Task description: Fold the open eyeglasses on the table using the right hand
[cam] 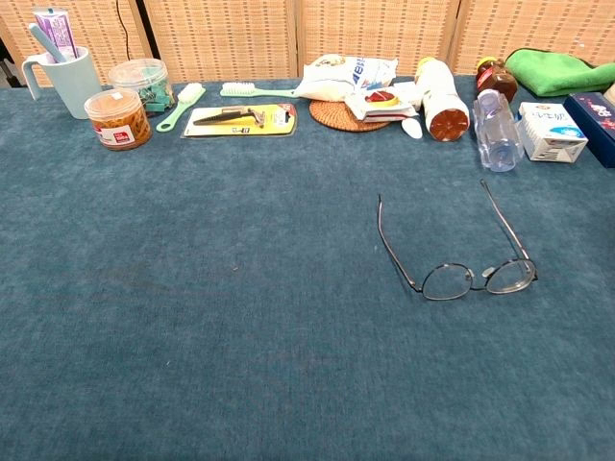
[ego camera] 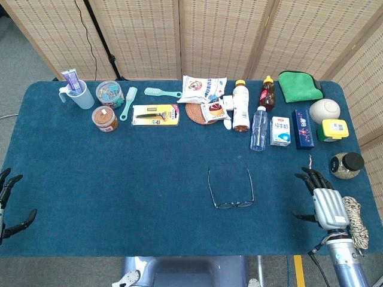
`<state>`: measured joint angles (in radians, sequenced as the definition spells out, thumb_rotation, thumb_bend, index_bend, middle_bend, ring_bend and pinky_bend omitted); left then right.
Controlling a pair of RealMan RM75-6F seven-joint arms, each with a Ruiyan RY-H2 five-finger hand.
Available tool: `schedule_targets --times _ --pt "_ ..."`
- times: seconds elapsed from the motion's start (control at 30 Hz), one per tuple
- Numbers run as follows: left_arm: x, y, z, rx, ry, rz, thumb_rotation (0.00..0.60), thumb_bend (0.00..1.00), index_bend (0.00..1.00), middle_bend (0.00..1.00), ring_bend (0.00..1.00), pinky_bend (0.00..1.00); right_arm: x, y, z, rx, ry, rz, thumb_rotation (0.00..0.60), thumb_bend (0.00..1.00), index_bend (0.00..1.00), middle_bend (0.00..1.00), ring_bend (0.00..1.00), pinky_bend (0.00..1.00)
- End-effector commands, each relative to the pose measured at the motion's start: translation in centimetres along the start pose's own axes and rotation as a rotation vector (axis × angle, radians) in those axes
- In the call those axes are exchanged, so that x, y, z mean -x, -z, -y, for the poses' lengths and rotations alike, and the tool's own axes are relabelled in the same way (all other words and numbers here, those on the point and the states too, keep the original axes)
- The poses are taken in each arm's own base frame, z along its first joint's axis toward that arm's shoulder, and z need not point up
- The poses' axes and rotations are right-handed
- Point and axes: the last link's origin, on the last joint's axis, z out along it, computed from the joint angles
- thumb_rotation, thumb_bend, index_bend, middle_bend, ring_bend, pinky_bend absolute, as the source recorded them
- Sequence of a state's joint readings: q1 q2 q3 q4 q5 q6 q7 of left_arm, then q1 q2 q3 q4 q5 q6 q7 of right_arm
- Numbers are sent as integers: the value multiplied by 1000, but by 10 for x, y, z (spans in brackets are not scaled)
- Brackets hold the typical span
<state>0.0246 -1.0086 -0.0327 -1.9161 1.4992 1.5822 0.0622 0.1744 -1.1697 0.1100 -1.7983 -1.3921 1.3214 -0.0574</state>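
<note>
Thin black-framed eyeglasses (ego camera: pixel 231 190) (cam: pixel 461 252) lie open on the blue table, lenses toward me and both temples pointing away. My right hand (ego camera: pixel 321 200) hovers near the table's front right, to the right of the glasses and apart from them, fingers spread and holding nothing. My left hand (ego camera: pixel 8 202) shows only at the front left edge, fingers apart and empty. Neither hand appears in the chest view.
A row of items lines the far edge: a mug with toothpaste (ego camera: pixel 78 92), jars (ego camera: pixel 105 118), a razor pack (ego camera: pixel 155 114), snack bags (ego camera: pixel 204 88), bottles (ego camera: pixel 241 107) (ego camera: pixel 258 128), cartons (ego camera: pixel 280 131), a green cloth (ego camera: pixel 299 85). A dark-lidded jar (ego camera: pixel 346 165) and coiled rope (ego camera: pixel 357 218) sit beside my right hand.
</note>
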Motion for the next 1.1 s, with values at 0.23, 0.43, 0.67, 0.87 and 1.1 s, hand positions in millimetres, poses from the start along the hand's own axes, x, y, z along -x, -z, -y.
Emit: schedule_targets --times 0.23,0.43,0.67,0.87,1.1 --pt "-3 -2 2 -7 -6 -13 539 255 163 45 20 0 14 -16 18 -36 -42 43 600 0 185 75 59 91" --pt "-4 -5 2 -2 -11 -13 540 255 162 45 20 0 27 -24 29 -65 -36 69 600 0 158 49 10 4" --pt "-8 -7 4 -4 -14 -21 540 256 162 45 20 0 43 -35 38 -66 -15 90 600 0 86 0 0 0" --pt "-7 -7 8 -11 -14 -12 540 255 162 45 20 0 62 -42 39 -49 14 129 600 0 36 0 0 0" --pt "-9 -7 13 -20 -14 -16 538 255 162 45 20 0 77 -50 39 -41 20 138 600 0 3 0 0 0"
